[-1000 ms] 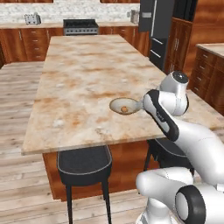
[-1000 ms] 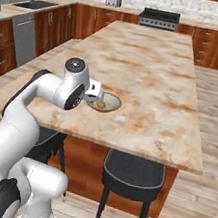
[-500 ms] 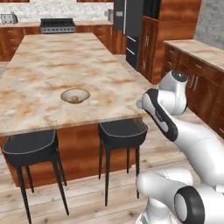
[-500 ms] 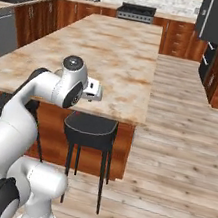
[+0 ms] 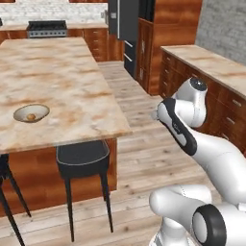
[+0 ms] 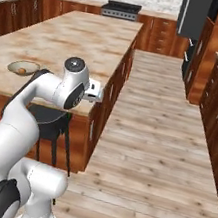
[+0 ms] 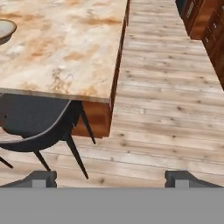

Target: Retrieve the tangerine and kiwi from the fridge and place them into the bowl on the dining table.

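Tool [image 7: 110, 175] first: its two tips stand spread wide at the bottom of the hand view, nothing between them, nothing touched. It hangs over bare wood floor just off the corner of the bench [image 7: 65, 52], with a dark stool [image 7: 39, 122] tucked under the edge below. From the base views the hand sits out past that bench corner, pointing down the aisle.

Out on the bench [image 5: 62, 81] sits the bowl [image 5: 30, 113], and there's one small orange ball in it, the tangerine [image 5: 30, 116], resting near the middle. The right base view agrees: bowl [image 6: 23, 68] with the orange spot [image 6: 22, 71] inside. So half the job looks done.

Kiwi: I can't find it anywhere on the bench or in the bowl, so by my reckoning it has yet to be fetched. Far down the aisle stands the fridge [image 5: 126, 33], dark and tall beside the wood cabinets, well apart from the arm. Its upper door looks open from here, though it's too distant to be sure. What's left, I'd judge: reach the fridge, take the kiwi, carry it to the bowl.
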